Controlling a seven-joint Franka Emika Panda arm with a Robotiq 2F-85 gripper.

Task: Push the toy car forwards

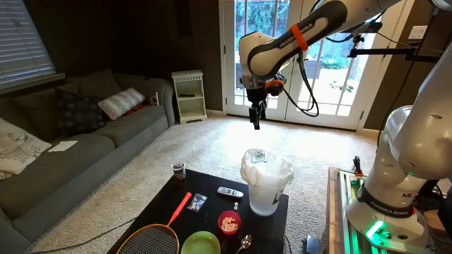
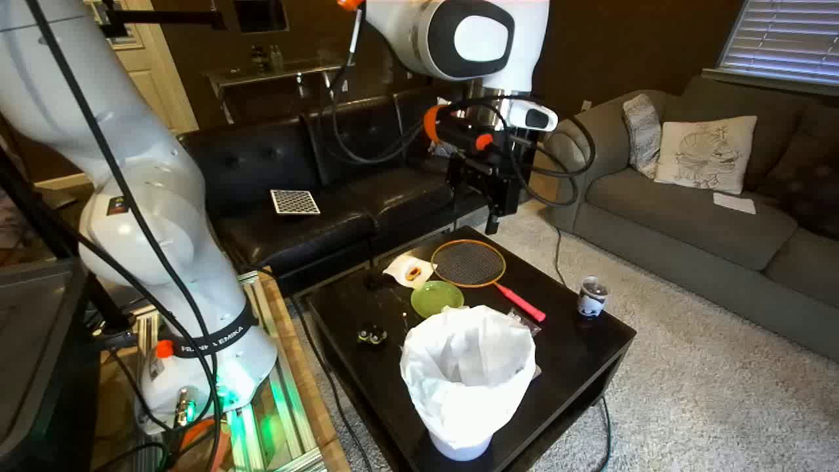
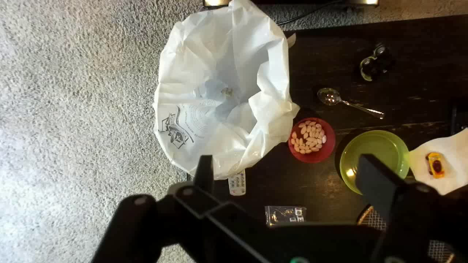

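The toy car (image 3: 436,165) is small and yellow-orange with a dark middle. It lies on a white sheet (image 3: 459,157) at the right edge of the wrist view. In an exterior view the car (image 2: 413,273) and its sheet lie on the dark table (image 2: 564,367), beside a green plate. The car is out of view in the remaining exterior view. My gripper (image 3: 287,164) is open, with its fingers wide apart and nothing between them. It hangs in the air well above the table, apart from the car, as both exterior views show (image 1: 257,123) (image 2: 495,219).
A tall white lined bin (image 1: 266,187) stands on the table. Near it are a red bowl of white pieces (image 3: 311,140), a green plate (image 3: 376,157), a spoon (image 3: 331,96), a remote (image 1: 230,192), a racket (image 2: 468,263), a small plastic bag (image 3: 285,214) and a cup (image 2: 592,298).
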